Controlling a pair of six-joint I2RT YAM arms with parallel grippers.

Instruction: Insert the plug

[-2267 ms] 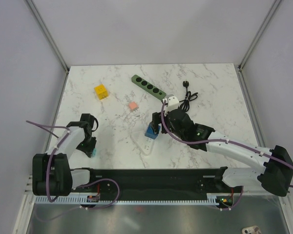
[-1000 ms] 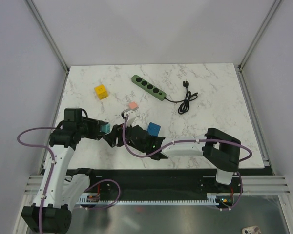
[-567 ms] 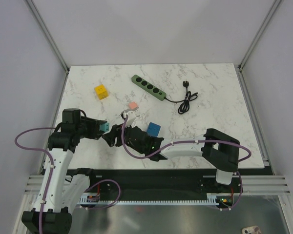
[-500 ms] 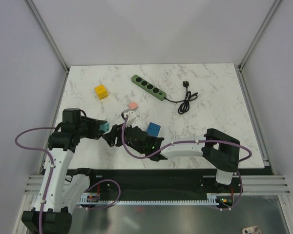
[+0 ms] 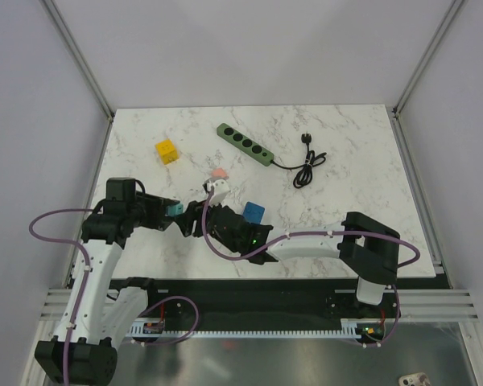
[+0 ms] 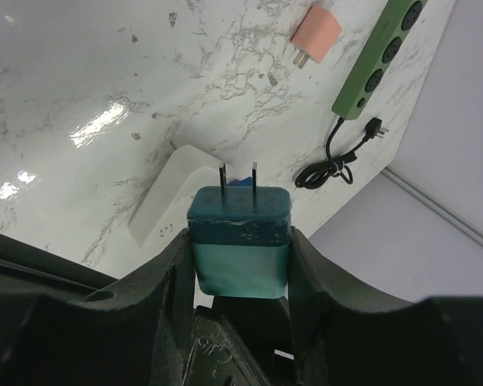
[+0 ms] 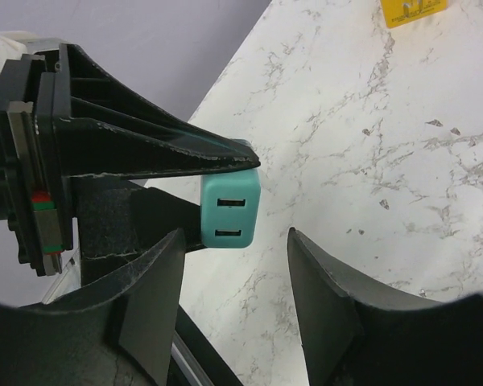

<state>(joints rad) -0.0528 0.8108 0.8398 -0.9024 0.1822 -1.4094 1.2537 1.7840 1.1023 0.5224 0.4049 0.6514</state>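
Observation:
My left gripper (image 6: 240,235) is shut on a teal plug (image 6: 240,241), its two prongs pointing away from the wrist. Beyond the prongs a white power strip (image 6: 175,193) lies flat on the marble. In the top view my left gripper (image 5: 178,212) holds the teal plug (image 5: 175,208) above the table's near left part. My right gripper (image 5: 193,224) faces it closely, and the right arm hides the white strip. In the right wrist view my right gripper (image 7: 235,251) is open and empty. The teal plug (image 7: 230,211) shows two USB ports just beyond its fingertips.
A blue cube (image 5: 253,212) sits beside the right arm. A pink plug (image 5: 218,173), a yellow cube (image 5: 167,150), a green power strip (image 5: 244,144) and its coiled black cable (image 5: 307,165) lie farther back. The table's near edge lies some way nearer me than both grippers.
Since 2.3 s ago my left gripper has lifted the teal plug and carried it toward the centre. My right arm swung left from the blue cube. Lately the right wrist shifted slightly.

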